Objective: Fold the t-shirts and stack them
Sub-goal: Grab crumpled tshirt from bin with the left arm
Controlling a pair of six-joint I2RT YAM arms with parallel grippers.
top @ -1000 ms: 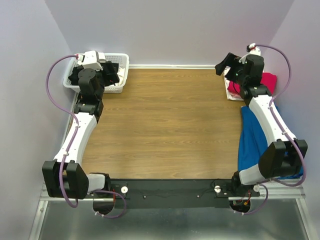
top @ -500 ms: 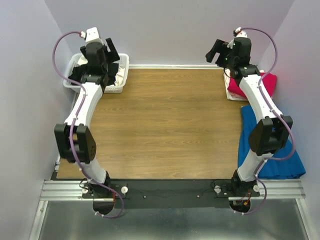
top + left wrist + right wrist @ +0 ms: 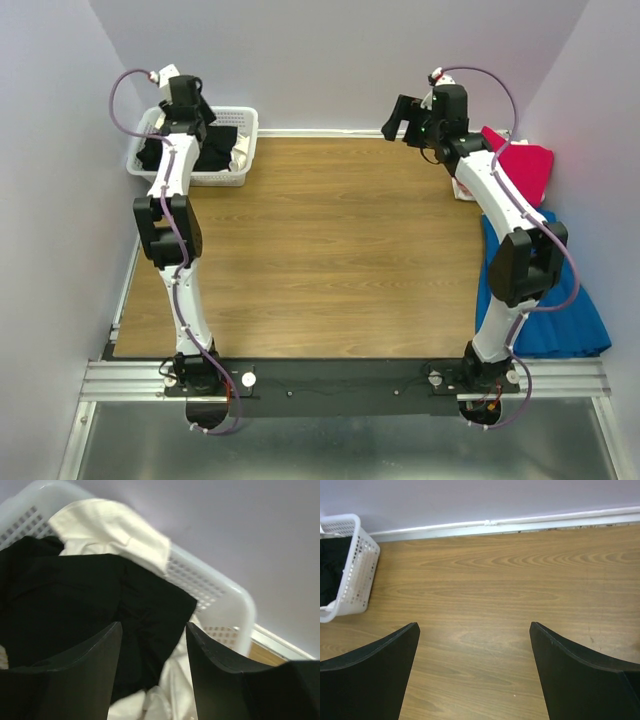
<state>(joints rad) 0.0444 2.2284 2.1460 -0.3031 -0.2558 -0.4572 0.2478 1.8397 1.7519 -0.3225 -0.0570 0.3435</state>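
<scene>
The left tool (image 3: pixel 152 627), spread apart, hangs just above the black shirt (image 3: pixel 100 600) in the basket (image 3: pixel 220 595) at the far left corner and should sink onto a raised fold, pinching one layer, while the right tool (image 3: pixel 474 630) hovers, also spread, over the surface (image 3: pixel 485 580).

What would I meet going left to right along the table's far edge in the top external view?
White basket holding a black t-shirt → bare wooden table → right gripper, jaws open → red t-shirt.
</scene>
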